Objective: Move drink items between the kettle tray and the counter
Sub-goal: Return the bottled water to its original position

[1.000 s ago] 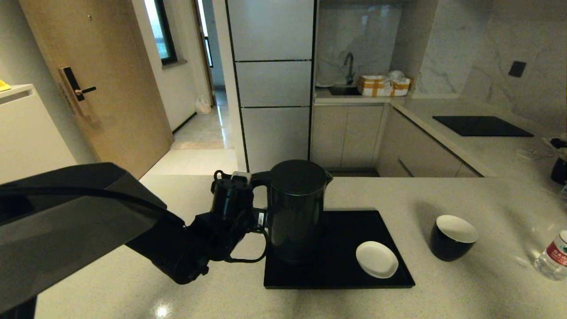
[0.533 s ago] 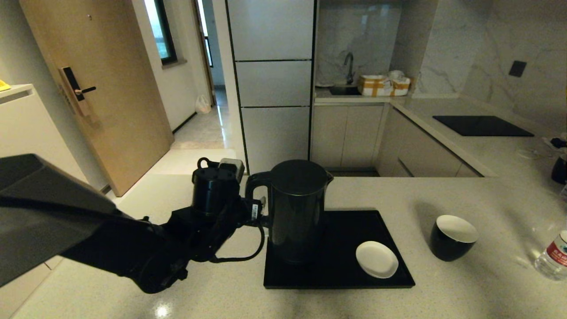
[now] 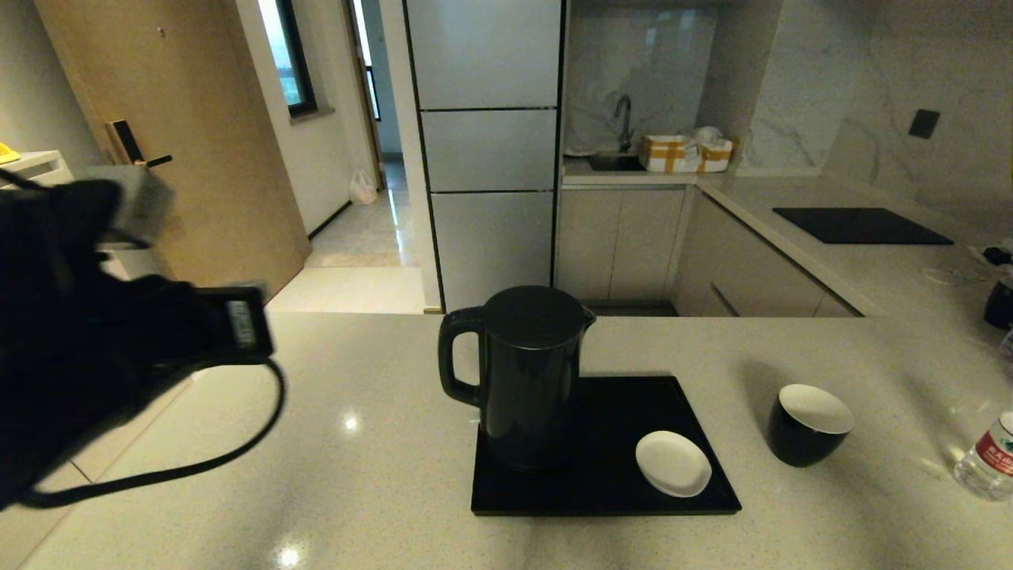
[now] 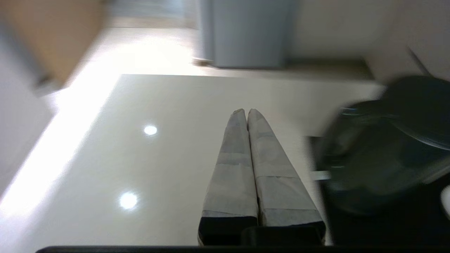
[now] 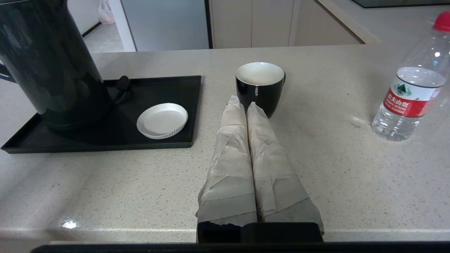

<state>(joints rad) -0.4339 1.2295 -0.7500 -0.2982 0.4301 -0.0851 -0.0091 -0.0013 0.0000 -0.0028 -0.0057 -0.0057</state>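
The tall black kettle (image 3: 529, 372) stands upright on the left part of the black kettle tray (image 3: 681, 491), handle facing left. To the tray's right on the beige counter (image 3: 356, 475) sit the black cup (image 3: 809, 423) and, further right, the clear red-capped bottle (image 3: 988, 457). My left arm (image 3: 95, 317) is off at the far left, well away from the kettle. Its gripper (image 4: 246, 111) is shut and empty above bare counter, the kettle (image 4: 383, 151) blurred to one side. My right gripper (image 5: 242, 102) is shut and empty at the counter's near edge, tips just short of the cup (image 5: 260, 82).
A small white saucer (image 3: 673, 463) lies on the tray's right part. A black cooktop (image 3: 861, 225) is set in the far right worktop. A dark object (image 3: 999, 305) stands at the right edge. A loose black cable (image 3: 198, 463) hangs from my left arm.
My left arm has pulled back to the left, away from the kettle's handle, and its gripper has shut. The kettle stays on the tray. The right arm has not moved.
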